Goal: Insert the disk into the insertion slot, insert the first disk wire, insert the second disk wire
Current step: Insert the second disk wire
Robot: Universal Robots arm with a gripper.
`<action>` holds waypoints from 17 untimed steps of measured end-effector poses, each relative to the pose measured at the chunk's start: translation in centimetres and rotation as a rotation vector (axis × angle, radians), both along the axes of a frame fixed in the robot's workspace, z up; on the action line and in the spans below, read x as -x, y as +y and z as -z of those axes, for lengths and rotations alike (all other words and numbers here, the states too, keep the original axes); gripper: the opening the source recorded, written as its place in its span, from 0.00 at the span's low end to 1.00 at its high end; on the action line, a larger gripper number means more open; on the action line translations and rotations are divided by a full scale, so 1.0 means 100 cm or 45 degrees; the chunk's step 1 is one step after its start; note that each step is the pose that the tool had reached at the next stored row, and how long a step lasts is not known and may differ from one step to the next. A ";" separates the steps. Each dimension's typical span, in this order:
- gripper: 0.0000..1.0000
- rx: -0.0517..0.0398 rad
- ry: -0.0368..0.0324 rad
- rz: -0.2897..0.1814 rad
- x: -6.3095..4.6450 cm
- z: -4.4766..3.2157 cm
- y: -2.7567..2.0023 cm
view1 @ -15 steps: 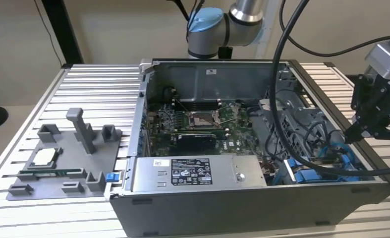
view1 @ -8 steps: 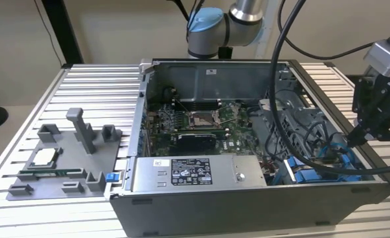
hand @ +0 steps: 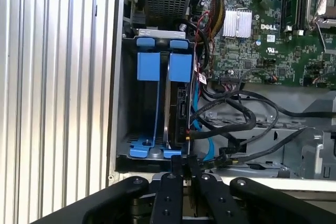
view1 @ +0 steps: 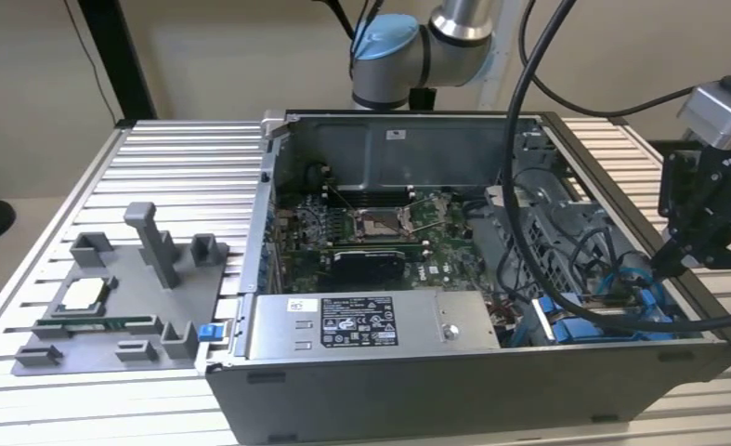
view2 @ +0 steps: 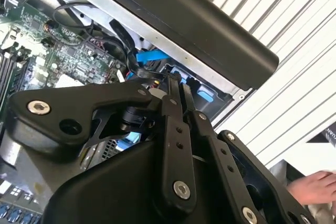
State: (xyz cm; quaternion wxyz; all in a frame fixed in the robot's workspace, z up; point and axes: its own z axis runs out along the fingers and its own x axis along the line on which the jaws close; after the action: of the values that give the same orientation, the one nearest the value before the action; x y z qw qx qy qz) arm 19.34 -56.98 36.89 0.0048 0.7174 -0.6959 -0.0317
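The insertion slot [hand: 125, 103] is a grey metal bay with blue rails in the case's corner; in the exterior view it [view1: 576, 327] is at the lower right of the case. The disk [hand: 180, 103] stands on edge inside it, its blue carrier tab [hand: 180, 67] at the far end. A blue flat wire [hand: 196, 111] and black wires [hand: 231, 115] run beside the disk; I cannot tell whether they are plugged in. My gripper [hand: 182, 163] [view2: 176, 85] [view1: 698, 249] hovers over the case's right wall by the bay, fingers shut with nothing visible between them.
The open computer case [view1: 464, 390] lies on a slatted metal table [view1: 179, 158]. A labelled grey power-supply box [view1: 353, 321] sits beside the bay, next to the motherboard [view1: 378, 232]. A grey fixture tray [view1: 117, 307] lies at the exterior view's left. A hand [view2: 315, 187] shows beside the case.
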 end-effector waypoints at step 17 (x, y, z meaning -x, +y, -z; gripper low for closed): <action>1.00 -0.001 0.0000 -0.019 -0.001 0.0038 0.0000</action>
State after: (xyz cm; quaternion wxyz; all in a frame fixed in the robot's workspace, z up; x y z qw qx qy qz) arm 19.43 -56.98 36.52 0.0049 0.7226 -0.6905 -0.0319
